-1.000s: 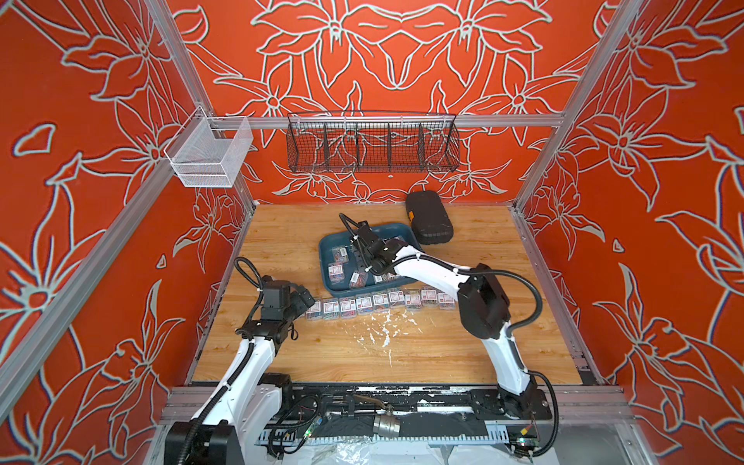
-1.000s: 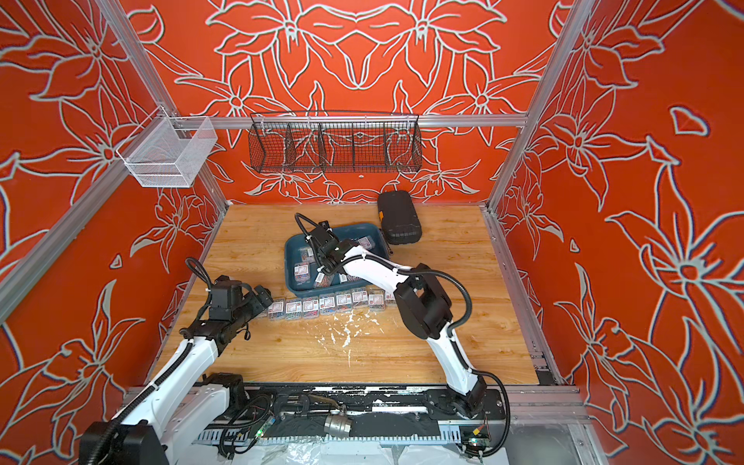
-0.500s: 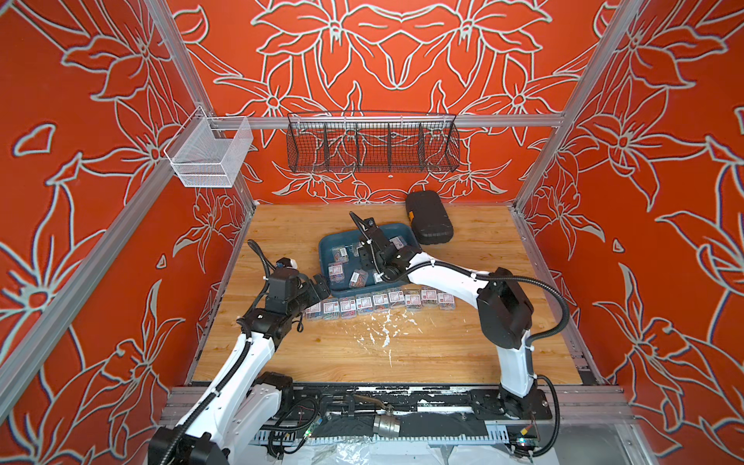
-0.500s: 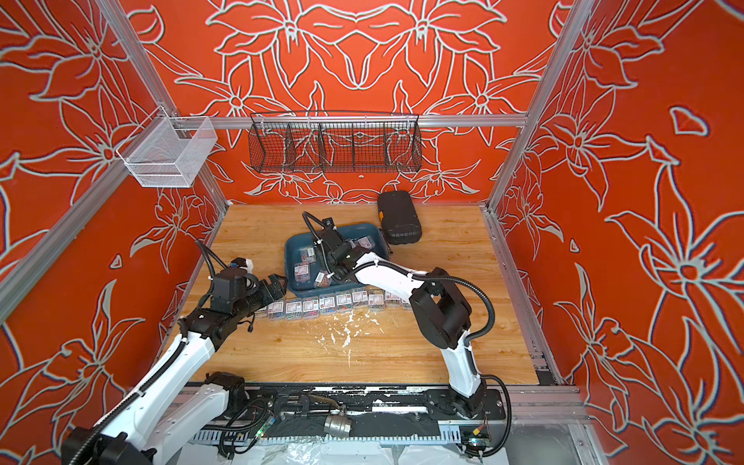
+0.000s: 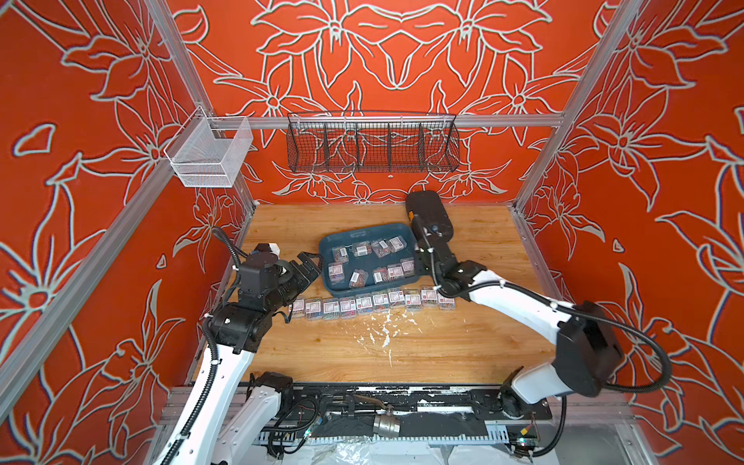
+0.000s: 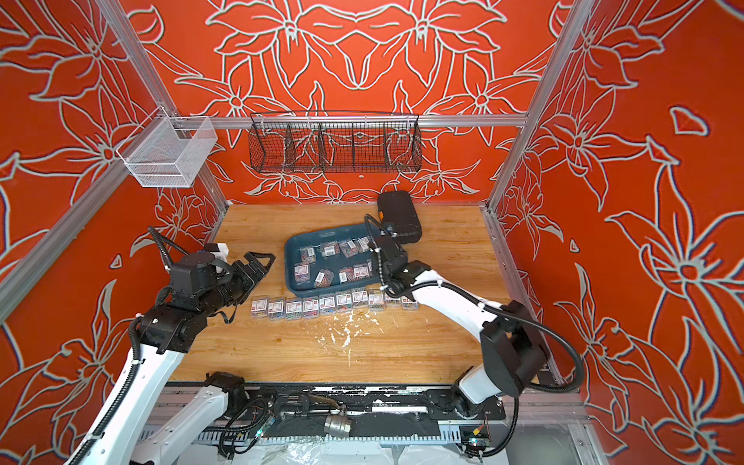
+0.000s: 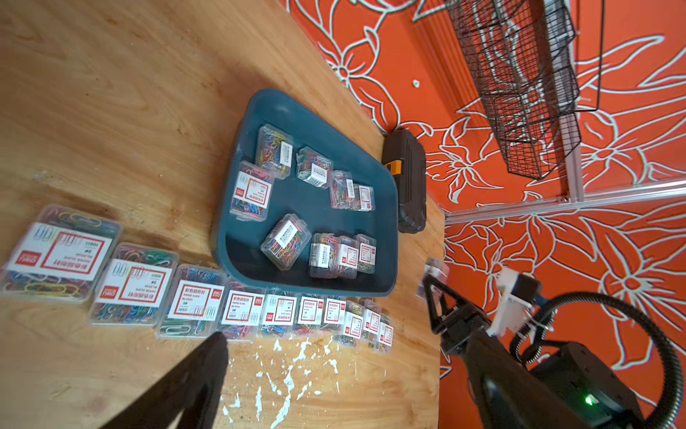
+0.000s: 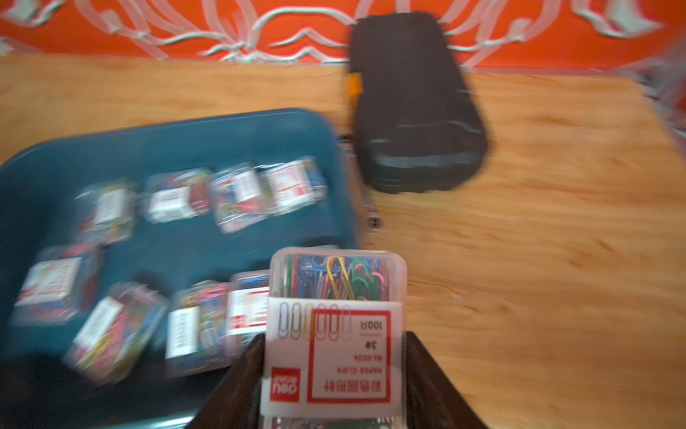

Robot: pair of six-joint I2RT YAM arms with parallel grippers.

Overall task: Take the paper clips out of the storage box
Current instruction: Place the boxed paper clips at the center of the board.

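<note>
The teal storage box (image 5: 364,230) (image 6: 328,232) lies mid-table with several clear boxes of paper clips (image 5: 336,271) (image 7: 252,191) in it. A row of several more boxes (image 5: 372,300) (image 7: 237,312) lies on the wood along its near side. My right gripper (image 8: 336,356) (image 5: 422,241) is shut on one labelled paper clip box (image 8: 336,334), held above the storage box's right rim (image 8: 345,178). In both top views the arm hides that box. My left gripper (image 5: 310,263) (image 6: 261,259) hovers open and empty just left of the storage box; both fingers show.
A black hard case (image 5: 428,213) (image 8: 412,111) with an orange latch lies behind the storage box's right corner. A black wire basket (image 5: 372,143) and a white mesh bin (image 5: 209,155) hang on the walls. White paint flecks (image 5: 382,328) mark the wood.
My right gripper has carried its paper clip box from inside the storage box rightward to the right rim. My left arm has moved away from the near edge, up beside the storage box's left side.
</note>
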